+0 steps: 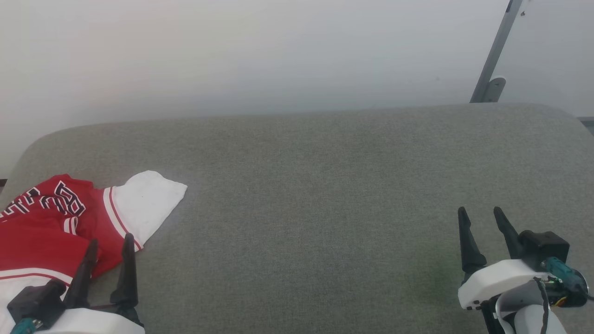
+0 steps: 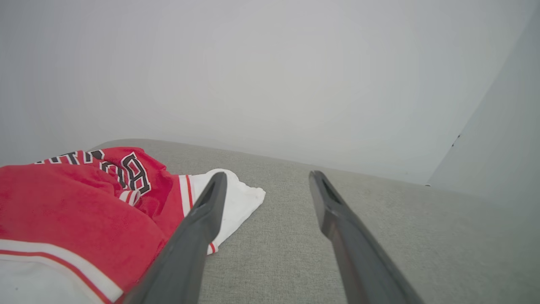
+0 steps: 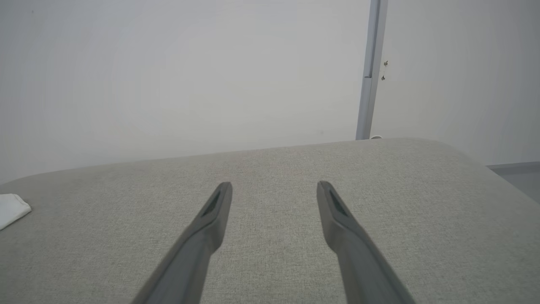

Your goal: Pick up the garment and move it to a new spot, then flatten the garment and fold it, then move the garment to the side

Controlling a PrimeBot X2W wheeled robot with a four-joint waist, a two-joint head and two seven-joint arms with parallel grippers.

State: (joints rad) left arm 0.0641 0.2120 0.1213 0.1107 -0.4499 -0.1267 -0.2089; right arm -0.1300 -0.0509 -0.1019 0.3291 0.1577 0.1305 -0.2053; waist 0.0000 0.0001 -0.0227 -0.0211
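Observation:
The garment (image 1: 55,222) is a red jersey with white sleeves and black white-outlined lettering, lying crumpled at the left edge of the grey cushioned surface (image 1: 315,195). One white sleeve spreads out to the right. My left gripper (image 1: 110,241) hovers open at the garment's near right edge, its fingers empty. In the left wrist view the garment (image 2: 76,211) lies left of that gripper (image 2: 268,177), whose left finger crosses in front of the white sleeve. My right gripper (image 1: 480,212) stands open far to the right over bare fabric. Its wrist view shows the open gripper (image 3: 274,185) and a white sleeve tip (image 3: 12,209).
The grey surface has rounded far corners and ends at a pale wall. A grey metal strut (image 1: 494,55) rises along the wall at the far right. Bare fabric stretches between the two grippers.

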